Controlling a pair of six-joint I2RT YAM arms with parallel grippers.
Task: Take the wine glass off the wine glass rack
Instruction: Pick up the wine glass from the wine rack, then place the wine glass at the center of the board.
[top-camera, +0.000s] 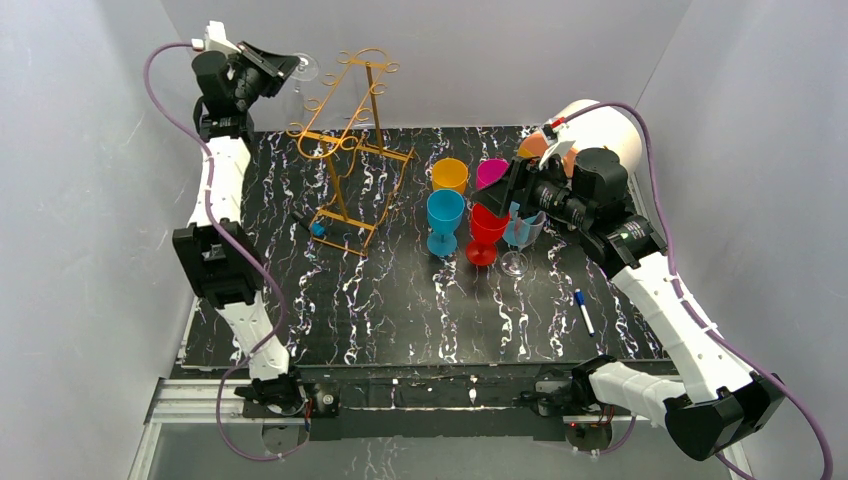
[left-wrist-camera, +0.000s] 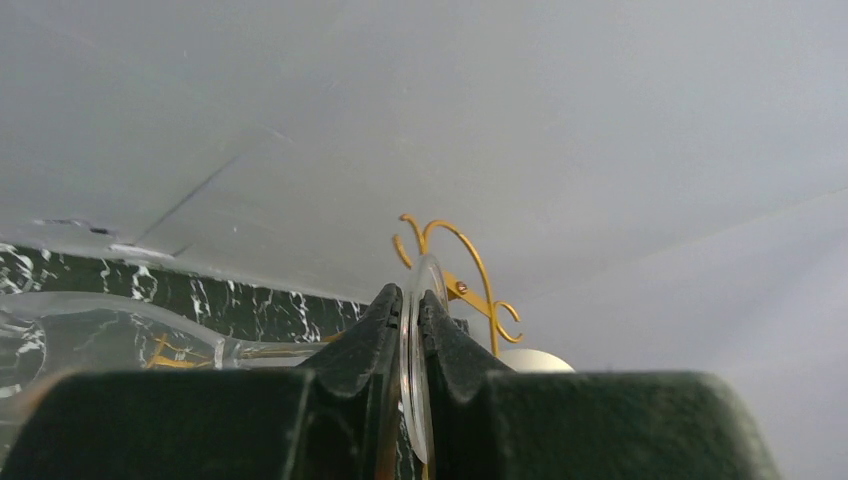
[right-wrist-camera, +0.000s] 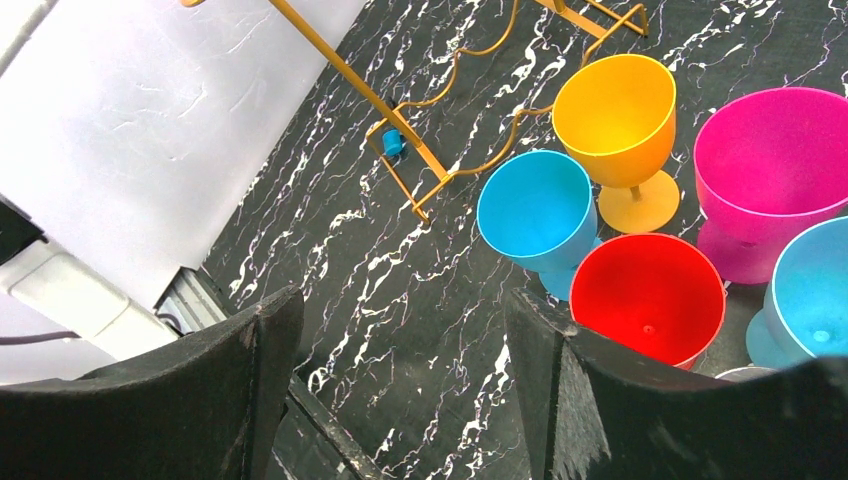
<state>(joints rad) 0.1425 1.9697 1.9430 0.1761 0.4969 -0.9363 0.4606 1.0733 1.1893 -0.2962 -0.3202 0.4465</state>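
High at the back left, my left gripper (top-camera: 288, 68) is shut on the flat round foot of a clear wine glass (top-camera: 305, 69). The foot (left-wrist-camera: 414, 372) stands edge-on between the jaws, and the bowl (left-wrist-camera: 95, 330) lies off to the left. The golden-orange wine glass rack (top-camera: 351, 140) stands just right of it, its scroll (left-wrist-camera: 462, 262) behind the foot. I cannot tell whether the glass still touches the rack. My right gripper (top-camera: 516, 192) (right-wrist-camera: 400, 345) hovers open over the cups with nothing between its fingers.
Orange (top-camera: 449, 175), magenta (top-camera: 490, 172), blue (top-camera: 444, 220) and red (top-camera: 485, 232) cups stand in the middle, with a second clear glass (top-camera: 517, 238) beside them. A pen (top-camera: 584, 311) lies front right. A white round object (top-camera: 612, 130) sits back right.
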